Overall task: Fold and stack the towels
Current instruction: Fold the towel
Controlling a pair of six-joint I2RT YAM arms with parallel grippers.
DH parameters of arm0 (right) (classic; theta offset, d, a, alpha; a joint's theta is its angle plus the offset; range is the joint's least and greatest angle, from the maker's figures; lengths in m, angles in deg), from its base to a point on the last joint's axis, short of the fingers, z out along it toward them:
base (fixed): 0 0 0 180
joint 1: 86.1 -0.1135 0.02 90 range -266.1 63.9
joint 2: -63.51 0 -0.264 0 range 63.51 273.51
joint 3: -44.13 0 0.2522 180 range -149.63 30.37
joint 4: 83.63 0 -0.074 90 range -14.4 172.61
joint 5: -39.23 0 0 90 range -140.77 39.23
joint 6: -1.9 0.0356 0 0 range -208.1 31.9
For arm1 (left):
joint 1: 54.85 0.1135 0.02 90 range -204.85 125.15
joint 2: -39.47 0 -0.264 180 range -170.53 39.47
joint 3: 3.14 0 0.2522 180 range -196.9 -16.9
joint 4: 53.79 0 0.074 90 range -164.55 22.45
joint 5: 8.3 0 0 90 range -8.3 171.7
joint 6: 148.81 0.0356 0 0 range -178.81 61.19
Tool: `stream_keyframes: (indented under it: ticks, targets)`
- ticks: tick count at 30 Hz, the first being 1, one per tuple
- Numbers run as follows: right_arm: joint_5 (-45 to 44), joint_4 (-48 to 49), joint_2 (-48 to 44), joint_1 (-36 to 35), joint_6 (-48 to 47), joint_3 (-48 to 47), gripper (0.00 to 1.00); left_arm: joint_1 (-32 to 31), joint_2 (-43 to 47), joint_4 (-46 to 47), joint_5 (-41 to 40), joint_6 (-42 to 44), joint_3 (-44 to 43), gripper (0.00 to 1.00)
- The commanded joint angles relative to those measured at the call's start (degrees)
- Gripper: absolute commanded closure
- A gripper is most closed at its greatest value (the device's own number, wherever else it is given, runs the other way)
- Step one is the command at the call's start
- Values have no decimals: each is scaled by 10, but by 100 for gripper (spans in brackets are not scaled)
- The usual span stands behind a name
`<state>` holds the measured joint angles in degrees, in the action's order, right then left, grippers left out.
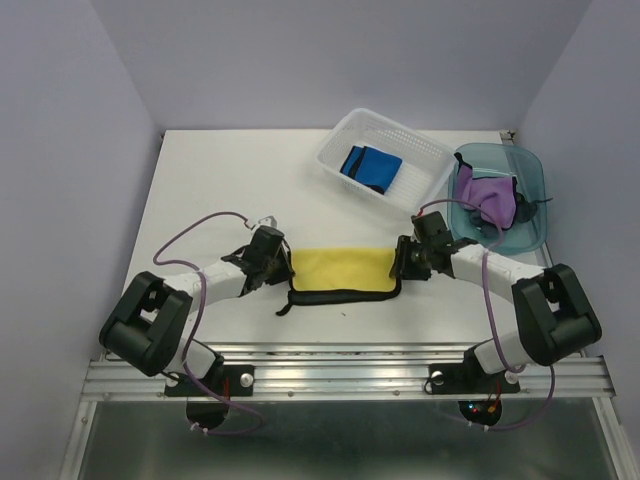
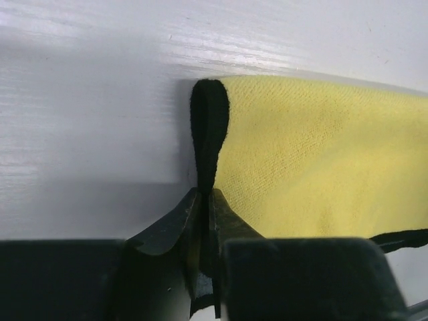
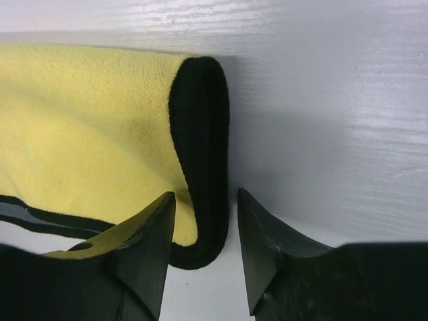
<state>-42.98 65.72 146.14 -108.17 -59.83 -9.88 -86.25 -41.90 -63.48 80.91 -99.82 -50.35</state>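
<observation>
L hand pinches yellow towel edge tight; R hand is open round other edge. Close R first, then lift both together.

No text, label, brand, number or sign can be read in any of the views.
</observation>
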Motion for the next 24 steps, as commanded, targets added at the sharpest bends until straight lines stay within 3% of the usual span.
stream_keyframes:
  ticks: [1, 5, 8, 16, 24]
  targets:
    - [6, 26, 11, 4, 1, 22, 54, 1, 14, 11, 4, 0, 27, 82]
    - [1, 33, 20, 4, 0, 27, 67, 1, 15, 20, 4, -3, 35, 90]
    - [-25, 41, 26, 4, 2, 27, 98, -2, 16, 31, 23, -4, 39, 100]
    - [-71, -13, -48, 4, -12, -19, 99, -13, 30, 66, 38, -6, 53, 100]
    - [16, -93, -73, -1, -38, -98, 99, -33, 15, 123, 52, -19, 53, 100]
